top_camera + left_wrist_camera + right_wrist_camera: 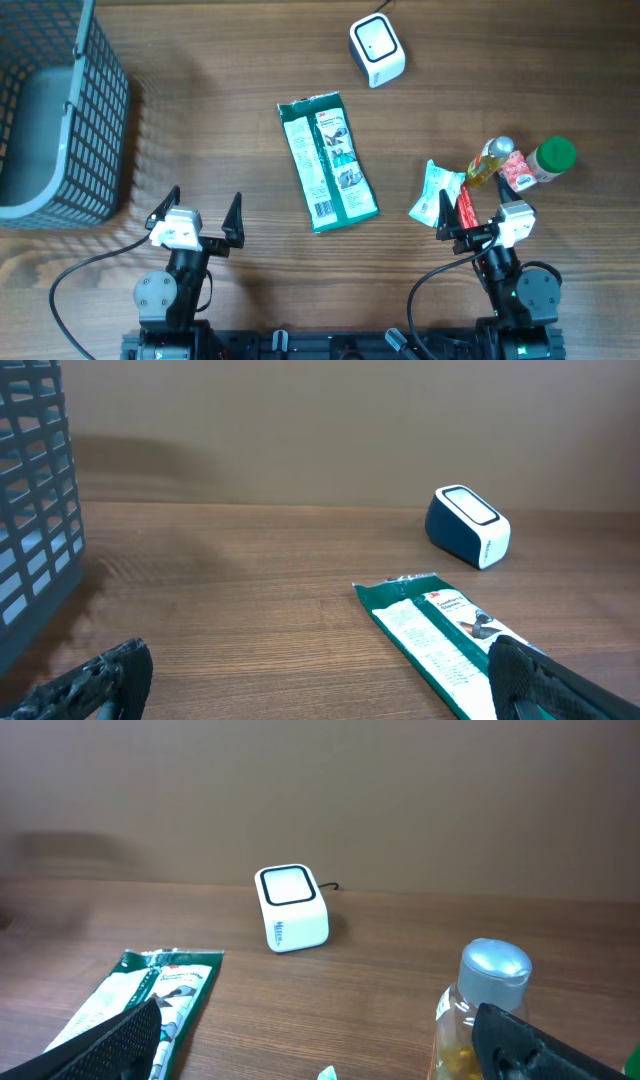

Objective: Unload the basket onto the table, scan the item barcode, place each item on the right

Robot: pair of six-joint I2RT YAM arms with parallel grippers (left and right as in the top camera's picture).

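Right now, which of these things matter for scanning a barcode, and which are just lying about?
For the job, probably: scanner, green packet.
Lying about: basket, bottle, green-lidded jar, white sachet.

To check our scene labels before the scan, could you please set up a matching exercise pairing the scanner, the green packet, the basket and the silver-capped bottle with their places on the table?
1 scanner
2 green packet
3 basket
4 silver-capped bottle

A left edge
B right-hand cluster
C centre, lying flat
D far side

Pairs: 1-D, 2-C, 3-A, 4-B
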